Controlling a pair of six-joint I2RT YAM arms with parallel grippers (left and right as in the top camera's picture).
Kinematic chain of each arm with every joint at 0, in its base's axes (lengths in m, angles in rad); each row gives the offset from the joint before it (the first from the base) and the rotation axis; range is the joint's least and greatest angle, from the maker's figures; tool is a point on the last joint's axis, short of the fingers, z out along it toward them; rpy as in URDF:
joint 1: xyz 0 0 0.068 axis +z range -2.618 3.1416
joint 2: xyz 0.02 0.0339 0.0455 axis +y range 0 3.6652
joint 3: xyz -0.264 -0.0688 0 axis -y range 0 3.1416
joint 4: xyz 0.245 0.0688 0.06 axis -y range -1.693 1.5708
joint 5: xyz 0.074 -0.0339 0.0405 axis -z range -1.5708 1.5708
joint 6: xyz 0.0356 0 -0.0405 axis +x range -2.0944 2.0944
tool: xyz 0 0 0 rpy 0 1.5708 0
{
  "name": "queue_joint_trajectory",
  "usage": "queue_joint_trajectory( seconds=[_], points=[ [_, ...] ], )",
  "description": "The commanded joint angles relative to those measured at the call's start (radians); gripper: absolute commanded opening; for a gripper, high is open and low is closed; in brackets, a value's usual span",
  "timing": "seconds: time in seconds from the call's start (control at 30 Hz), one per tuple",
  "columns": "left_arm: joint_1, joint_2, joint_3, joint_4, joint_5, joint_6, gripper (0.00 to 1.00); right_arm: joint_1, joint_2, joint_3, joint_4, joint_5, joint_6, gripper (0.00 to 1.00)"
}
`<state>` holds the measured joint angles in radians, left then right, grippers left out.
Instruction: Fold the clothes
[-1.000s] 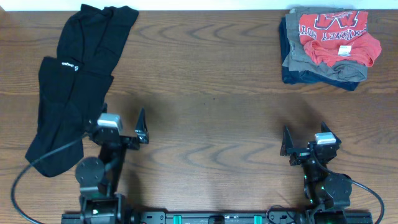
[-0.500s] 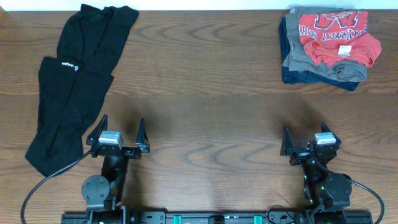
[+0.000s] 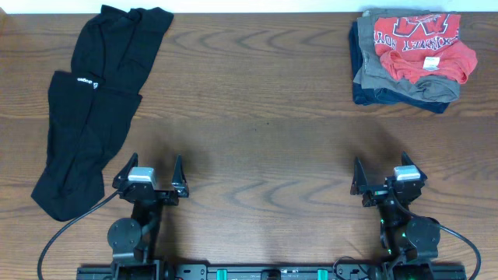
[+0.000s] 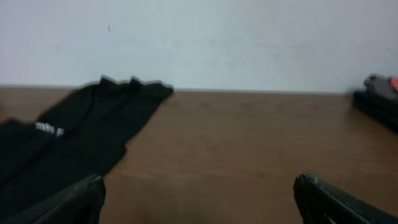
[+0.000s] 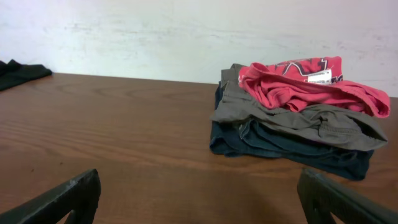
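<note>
A coral-red T-shirt [image 3: 424, 43] with white-and-black lettering lies crumpled on top of a pile at the table's far right; it also shows in the right wrist view [image 5: 305, 84]. A long black garment [image 3: 89, 109] with a small white logo lies spread at the far left, also seen in the left wrist view [image 4: 74, 134]. My left gripper [image 3: 151, 174] is open and empty at the near left, just right of the black garment's lower end. My right gripper [image 3: 383, 180] is open and empty at the near right, well short of the pile.
Under the red shirt lie a folded grey-olive garment [image 5: 292, 118] and a dark blue one [image 5: 280, 143]. The brown wooden table [image 3: 264, 140] ends at a white wall behind. Black cables trail from both grippers toward the near edge.
My left gripper has moved down and toward the near edge, off the black garment's lower end. The right arm and the clothes have not moved.
</note>
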<state>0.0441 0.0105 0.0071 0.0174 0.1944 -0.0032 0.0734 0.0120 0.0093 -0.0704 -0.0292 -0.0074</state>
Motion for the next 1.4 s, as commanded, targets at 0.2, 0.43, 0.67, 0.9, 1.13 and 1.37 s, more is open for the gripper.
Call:
queue_joint_trajectory(
  seconds=[0.2,0.43,0.67,0.9,1.13,1.37],
  points=[
    [-0.002,-0.009,-0.003,-0.073,-0.012,-0.009,0.98,0.01,-0.006,-0.004,-0.001,-0.004,0.007,0.99],
    [-0.002,-0.006,-0.003,-0.073,-0.012,-0.009,0.98,0.01,-0.006,-0.004,-0.001,-0.004,0.007,0.99],
    [-0.002,-0.006,-0.003,-0.073,-0.012,-0.009,0.98,0.01,-0.006,-0.004,-0.001,-0.004,0.007,0.99],
    [-0.002,-0.006,-0.003,-0.073,-0.012,-0.009,0.98,0.01,-0.006,-0.004,-0.001,-0.004,0.007,0.99],
    [-0.002,-0.006,-0.003,-0.073,-0.012,-0.009,0.98,0.01,-0.006,-0.004,-0.001,-0.004,0.007,0.99],
    [-0.002,-0.006,-0.003,-0.073,-0.012,-0.009,0.98,0.01,-0.006,-0.004,-0.001,-0.004,0.007,0.99]
  ],
)
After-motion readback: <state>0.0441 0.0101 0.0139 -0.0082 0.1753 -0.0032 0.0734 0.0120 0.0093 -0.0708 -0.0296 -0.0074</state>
